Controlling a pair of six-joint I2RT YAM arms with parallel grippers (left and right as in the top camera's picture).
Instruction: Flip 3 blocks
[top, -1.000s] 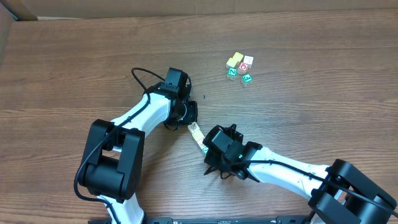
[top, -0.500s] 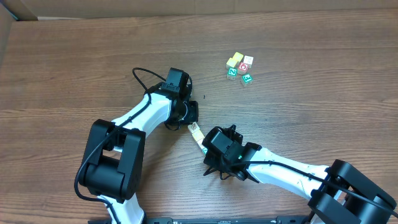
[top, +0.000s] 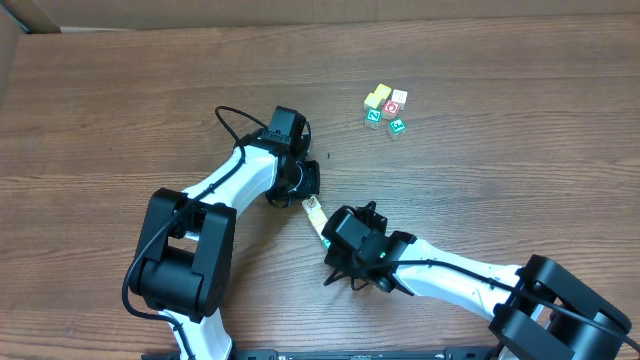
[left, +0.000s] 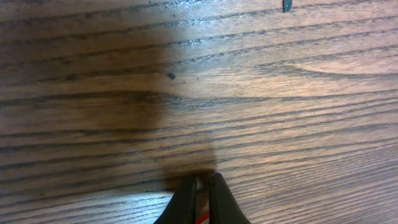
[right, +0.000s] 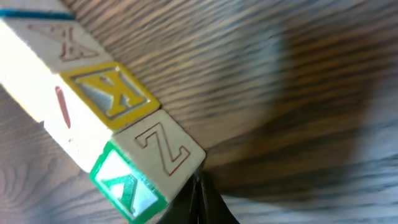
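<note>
**A:** Where are the blocks?

**B:** A row of four blocks (top: 317, 217) lies end to end on the tabletop (top: 500, 180), slanting between the two arms. The right wrist view shows it close up. A Z block (right: 163, 152) with a green side face is at the near end. A K block (right: 112, 93) with a yellow top touches it. Beyond that is a third block (right: 53, 37) with a pale top, its letter outlined in red.

**A:** Any others?

**B:** Yes, a loose cluster (top: 384, 108) sits well apart from the row, toward the upper right of the overhead view. Cream-yellow, white and green faces are packed around a red-faced cube (top: 391, 108).

**A:** What about the right hand?

**B:** The right hand (right: 198, 190) has its fingers pressed together into one dark point and holds nothing. The point sits right at the Z block's lower corner, but I cannot tell whether it touches.

**A:** And the left?

**B:** The left hand (left: 200, 190) is pressed together too, with no block between its fingers, and its tips are down close to bare wood. From overhead it is just beside the row's other end.
</note>
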